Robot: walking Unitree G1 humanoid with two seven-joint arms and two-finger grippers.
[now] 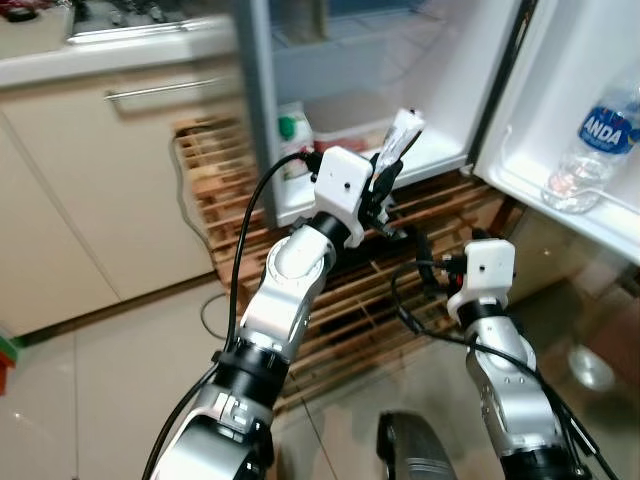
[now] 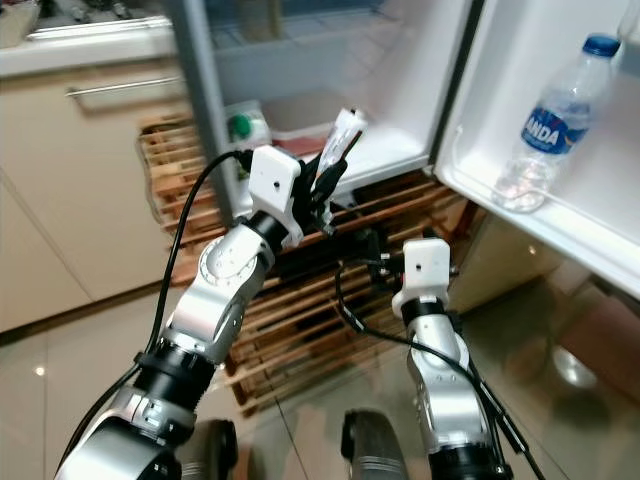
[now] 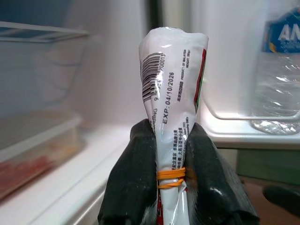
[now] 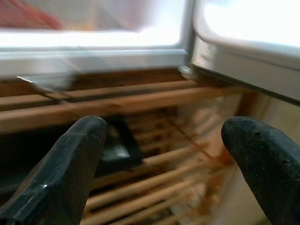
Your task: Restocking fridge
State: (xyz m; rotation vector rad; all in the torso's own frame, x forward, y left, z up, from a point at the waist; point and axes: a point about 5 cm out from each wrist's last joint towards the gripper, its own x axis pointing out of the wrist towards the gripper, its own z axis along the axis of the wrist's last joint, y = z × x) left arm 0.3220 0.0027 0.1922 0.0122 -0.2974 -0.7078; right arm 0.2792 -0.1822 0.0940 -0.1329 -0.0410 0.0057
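— Nearest, what does the left gripper [image 3: 171,187] hold?
— Clamped upright between its fingers: a white plastic packet bound with an orange rubber band [image 3: 172,101].
— And beyond?
— Right gripper [image 4: 164,159] spread empty over wooden slats [image 4: 140,101]; open white fridge [image 1: 400,60] ahead, clear water bottle [image 1: 592,140] in its door.

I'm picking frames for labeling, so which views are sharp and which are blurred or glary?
Left wrist view: packet in the left gripper is sharp, print readable; fridge behind is soft. Right wrist view: open right gripper and wooden rack blurred, bright glare above. Eye views: mildly soft, water bottle label readable.
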